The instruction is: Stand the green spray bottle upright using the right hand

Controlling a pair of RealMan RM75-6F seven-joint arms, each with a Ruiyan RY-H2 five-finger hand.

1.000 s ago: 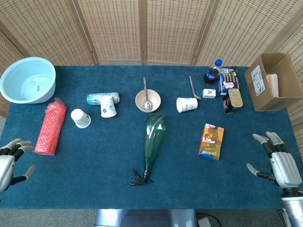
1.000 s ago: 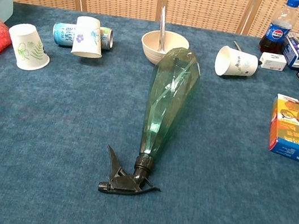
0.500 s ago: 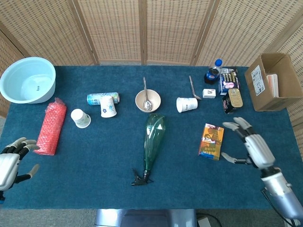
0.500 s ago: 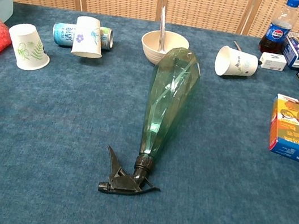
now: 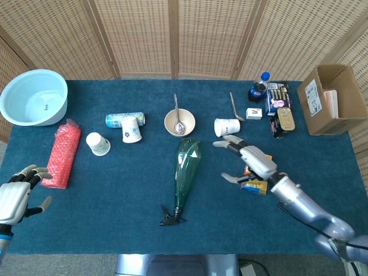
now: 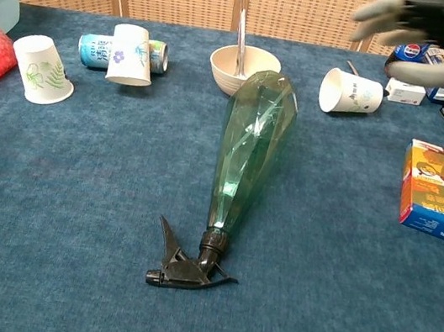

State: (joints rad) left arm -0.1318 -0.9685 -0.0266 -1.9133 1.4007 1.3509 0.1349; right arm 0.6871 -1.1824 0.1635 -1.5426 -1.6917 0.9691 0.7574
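Spread wide and holding nothing, my right hand (image 5: pixel 248 161) hovers above the blue cloth-covered table (image 5: pixel 115 195), fingers apart and reaching toward nine o'clock. It hangs over the orange-and-yellow carton (image 5: pixel 256 170) and covers part of it from the head view; in the chest view my right hand (image 6: pixel 436 36) shows blurred at the upper right, well above the tabletop.

At nine o'clock of that hand, apart from it, the clear green plastic spray bottle (image 5: pixel 186 170) lies flat on its side in the middle of the table. Its wide base points to twelve o'clock, near the cream bowl with a metal spoon (image 5: pixel 179 122), and its black trigger nozzle (image 5: pixel 172 217) points to six o'clock, toward me.

At twelve o'clock of my right hand, a white paper cup (image 5: pixel 227 127) lies tipped on its side.

My left hand (image 5: pixel 16 194) hovers at the table's near edge at eight o'clock, fingers open and empty, just beside the red bubble-wrap roll (image 5: pixel 60 155).
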